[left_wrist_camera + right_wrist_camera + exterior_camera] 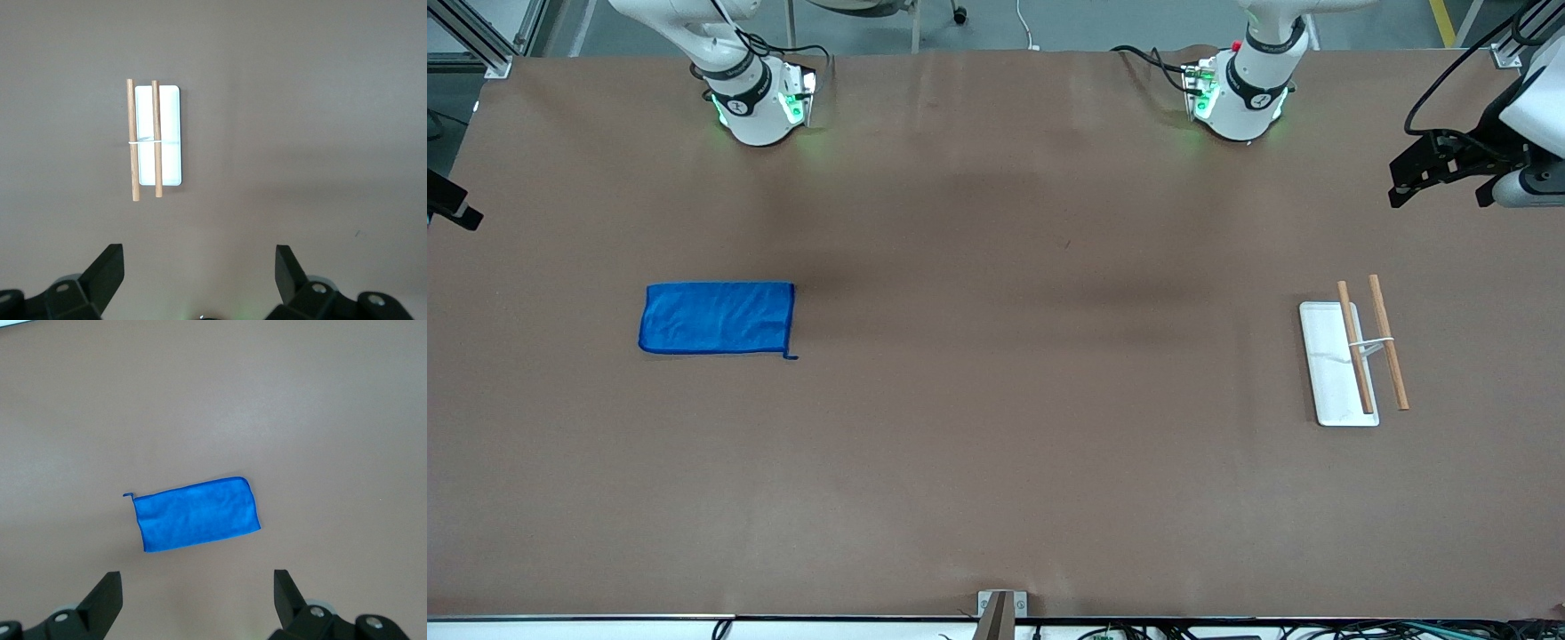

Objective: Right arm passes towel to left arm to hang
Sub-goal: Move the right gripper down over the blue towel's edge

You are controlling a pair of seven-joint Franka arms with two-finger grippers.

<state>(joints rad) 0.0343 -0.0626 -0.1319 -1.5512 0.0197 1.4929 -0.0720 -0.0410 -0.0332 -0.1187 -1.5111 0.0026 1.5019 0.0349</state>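
The blue towel (pixel 717 318) lies flat on the brown table toward the right arm's end, its small loop at one corner. It also shows in the right wrist view (pixel 197 514). My right gripper (pixel 197 581) is open and empty, high above the table beside the towel; in the front view only a black part of it (pixel 452 206) shows at the edge. My left gripper (pixel 1440 182) hangs open and empty, high over the left arm's end of the table. In its wrist view the left gripper (pixel 198 257) is above the table near the rack.
A small hanging rack (pixel 1332 360) with a white base and two wooden bars (pixel 1389 354) stands toward the left arm's end; it also shows in the left wrist view (pixel 170 133). The two arm bases (pixel 758 98) stand along the table edge farthest from the front camera.
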